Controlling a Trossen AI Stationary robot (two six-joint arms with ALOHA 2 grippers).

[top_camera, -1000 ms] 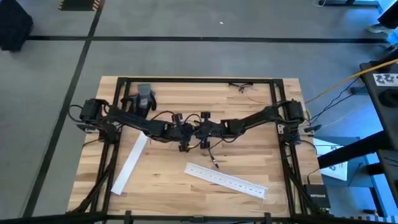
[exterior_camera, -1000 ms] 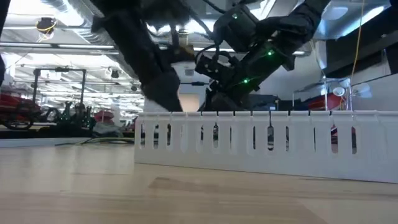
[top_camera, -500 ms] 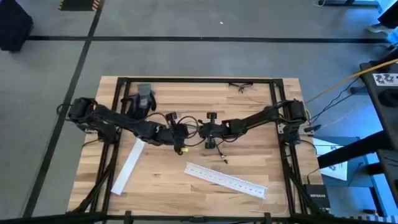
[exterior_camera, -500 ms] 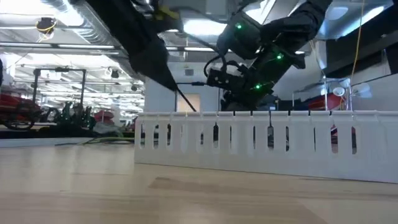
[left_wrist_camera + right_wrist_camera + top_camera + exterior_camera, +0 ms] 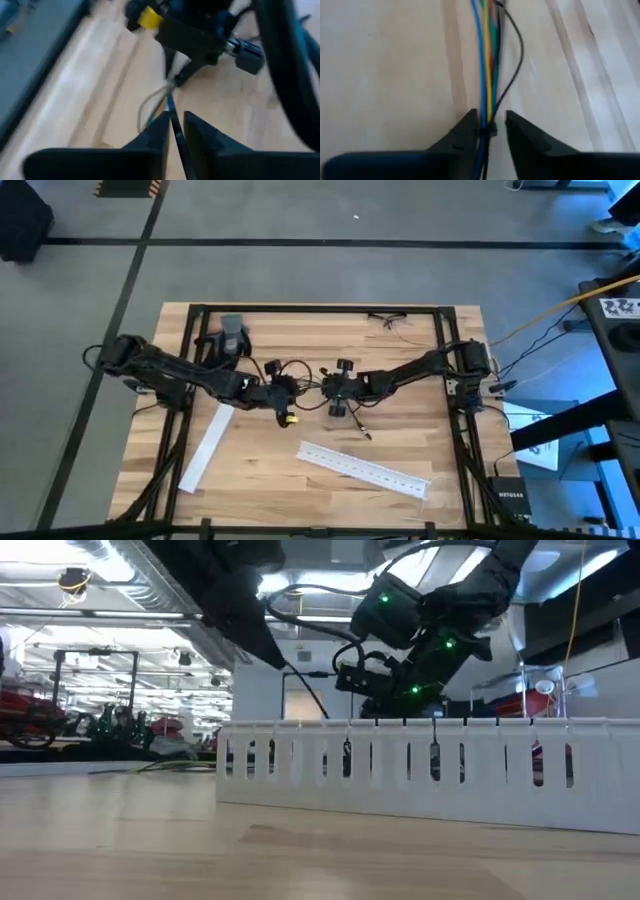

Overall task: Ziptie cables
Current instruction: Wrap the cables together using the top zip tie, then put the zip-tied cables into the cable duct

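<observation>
The cables [image 5: 485, 60] are a bundle of thin blue, yellow, green and dark wires near the table's middle. Their free end [image 5: 362, 432] trails toward the near edge. My right gripper [image 5: 334, 390] reaches in from the table's right and is shut on the bundle. A thin black zip tie [image 5: 172, 117] runs from the bundle to my left gripper [image 5: 285, 394]. That gripper comes from the table's left and is shut on the tie's tail. In the left wrist view my right gripper [image 5: 195, 45] shows just ahead of the left fingers. My left gripper pinches the zip tie's thin tail [image 5: 174, 131] between its two fingers, coming from the table's left. The tail runs straight ahead from the fingers to the bundle. My right gripper pinches the cables [image 5: 485, 117] between its two fingers, right at the zip tie's small dark head [image 5: 489, 133]. It comes from the table's right, slanting down. The wires run out ahead of the fingers, and their free end [image 5: 362, 432] lies on the wood.
One long white perforated strip [image 5: 365, 470] lies near the table's near edge and fills the low view's front [image 5: 430, 765]. A second white strip [image 5: 208, 442] lies at the near left. A grey block [image 5: 232, 335] and some thin black pieces [image 5: 390, 320] lie by the far edge.
My left gripper has drawn back toward the table's left, still shut on the zip tie's tail, and its arm has swung outward. My right gripper has kept its hold near the middle. The cables' free end has slid a little toward the table's right.
</observation>
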